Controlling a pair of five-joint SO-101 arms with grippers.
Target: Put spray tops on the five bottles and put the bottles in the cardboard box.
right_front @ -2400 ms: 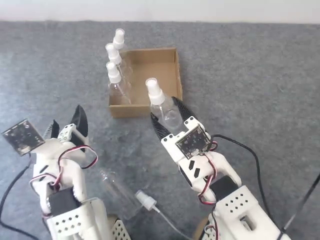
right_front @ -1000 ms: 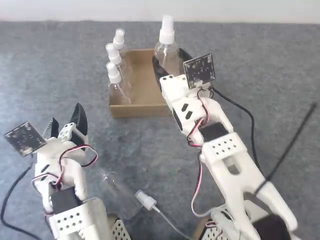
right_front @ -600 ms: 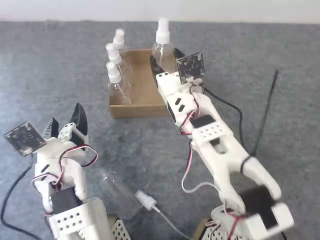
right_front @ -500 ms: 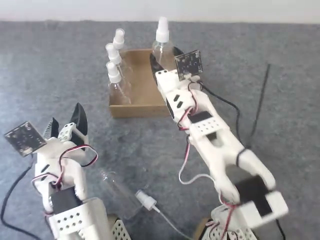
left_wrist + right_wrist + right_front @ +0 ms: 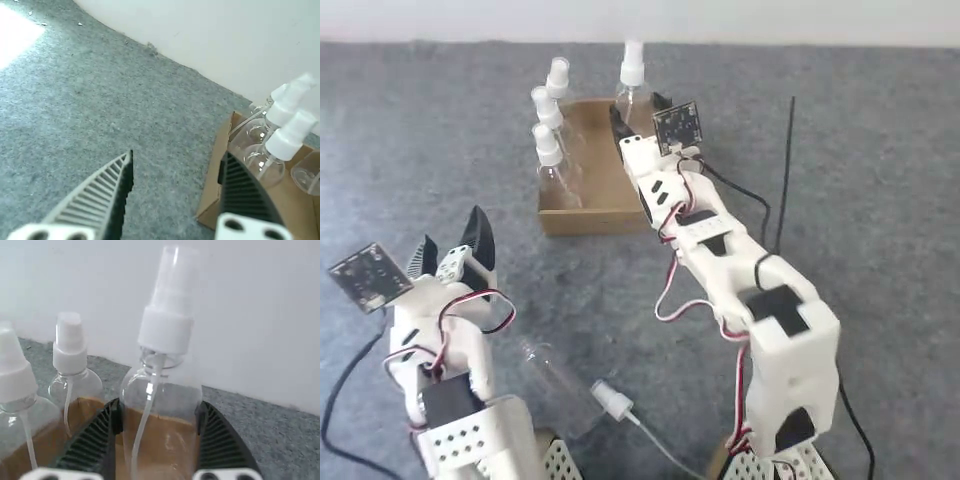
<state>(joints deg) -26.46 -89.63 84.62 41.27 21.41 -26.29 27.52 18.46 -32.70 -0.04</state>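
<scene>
On grey carpet (image 5: 840,150), the right gripper (image 5: 636,108), upper centre, clamps a capped bottle (image 5: 631,92) upright at the upper right corner of the cardboard box (image 5: 600,170). The left gripper (image 5: 453,248), lower left, gapes empty. Three capped bottles (image 5: 552,165) line the box's left wall. An uncapped bottle (image 5: 555,380) lies bottom centre, spray top (image 5: 613,400) beside it.

Clear glossy plastic bottle (image 5: 165,410), smooth white plastic spray top (image 5: 167,325), matt brown cardboard box (image 5: 590,221), rough grey fibrous tabletop (image 5: 860,150)
</scene>
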